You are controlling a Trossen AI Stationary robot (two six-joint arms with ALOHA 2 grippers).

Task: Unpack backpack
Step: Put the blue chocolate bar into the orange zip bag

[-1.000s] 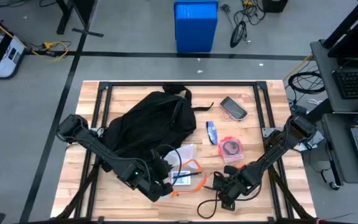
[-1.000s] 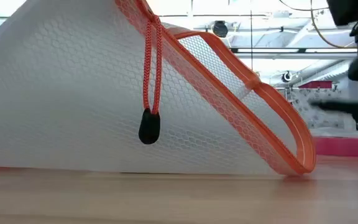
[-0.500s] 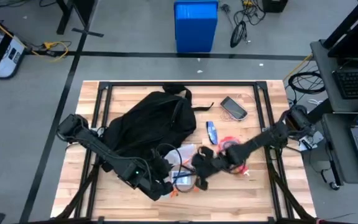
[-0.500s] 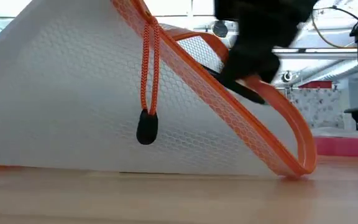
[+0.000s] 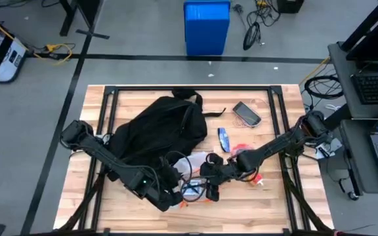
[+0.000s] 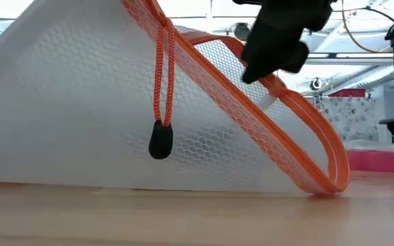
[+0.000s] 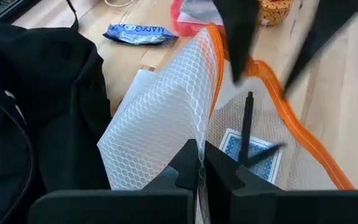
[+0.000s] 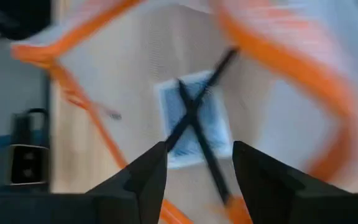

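Note:
The black backpack (image 5: 153, 131) lies on the table's left half. In front of it a white mesh pouch (image 7: 160, 118) with an orange zip edge (image 6: 299, 119) stands open like a tent. Its underside rests on the wood, and its zip cord (image 6: 161, 102) hangs loose. A blue card box (image 7: 251, 153) lies inside it. My left gripper (image 7: 201, 177) is shut on the pouch's raised wall. My right gripper (image 8: 194, 180) is open and hovers at the pouch's mouth above the card box (image 8: 194, 121). Whether it touches the orange rim, I cannot tell. My left gripper pinches the pouch's upper mesh wall (image 7: 194, 140) between its two shut fingers, near the open orange edge. The held wall is raised off the table. The pouch's lower wall and the card box stay on the wood.
A blue packet (image 5: 224, 137), a red round thing (image 5: 243, 154) and a grey flat device (image 5: 247, 113) lie on the table right of the backpack. A blue bin (image 5: 207, 27) stands on the floor beyond the far edge.
My right gripper has swung from the table's near right area toward the left, across to the pouch. It now sits at the pouch's open mouth, still open. My left gripper has kept the pouch wall raised.

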